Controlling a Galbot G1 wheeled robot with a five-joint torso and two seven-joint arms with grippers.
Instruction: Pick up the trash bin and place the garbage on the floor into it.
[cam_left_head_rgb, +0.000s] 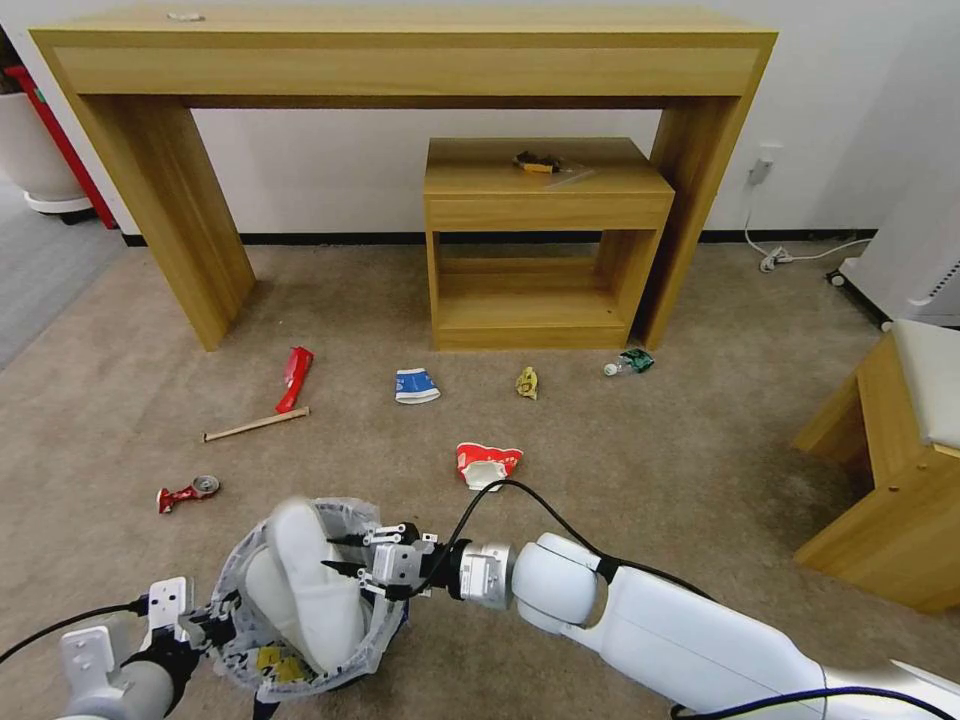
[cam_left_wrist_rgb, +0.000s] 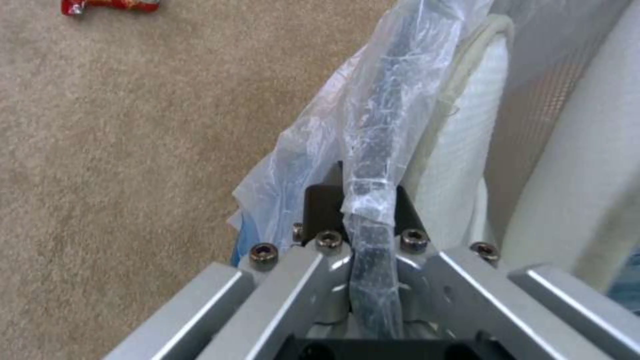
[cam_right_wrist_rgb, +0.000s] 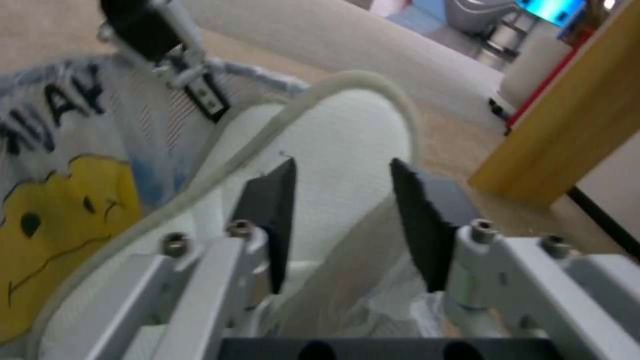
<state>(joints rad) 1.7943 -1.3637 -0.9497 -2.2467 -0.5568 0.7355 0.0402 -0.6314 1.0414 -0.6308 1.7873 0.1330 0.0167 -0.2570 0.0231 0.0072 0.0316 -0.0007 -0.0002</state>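
The trash bin (cam_left_head_rgb: 236, 568), lined with a crinkled clear bag, hangs low in front of me. My left gripper (cam_left_head_rgb: 213, 630) is shut on its rim (cam_left_wrist_rgb: 383, 125). A white slipper (cam_left_head_rgb: 305, 590) stands inside the bin. My right gripper (cam_left_head_rgb: 340, 555) hovers open at the slipper's edge, its black pads (cam_right_wrist_rgb: 273, 200) spread apart with the slipper (cam_right_wrist_rgb: 347, 135) just beyond them. On the carpet lie a red wrapper (cam_left_head_rgb: 294, 378), wooden stick (cam_left_head_rgb: 255, 425), crushed can (cam_left_head_rgb: 188, 493), blue-white carton (cam_left_head_rgb: 416, 385), red-white cup (cam_left_head_rgb: 487, 464), yellow wrapper (cam_left_head_rgb: 527, 382) and green bottle (cam_left_head_rgb: 630, 362).
A long wooden console table (cam_left_head_rgb: 400, 60) stands against the wall, with a small wooden side table (cam_left_head_rgb: 545, 200) under it carrying a yellow-black item (cam_left_head_rgb: 540, 162). A wooden bench with a white cushion (cam_left_head_rgb: 900, 470) sits at the right. A white cable (cam_left_head_rgb: 800, 255) trails along the wall.
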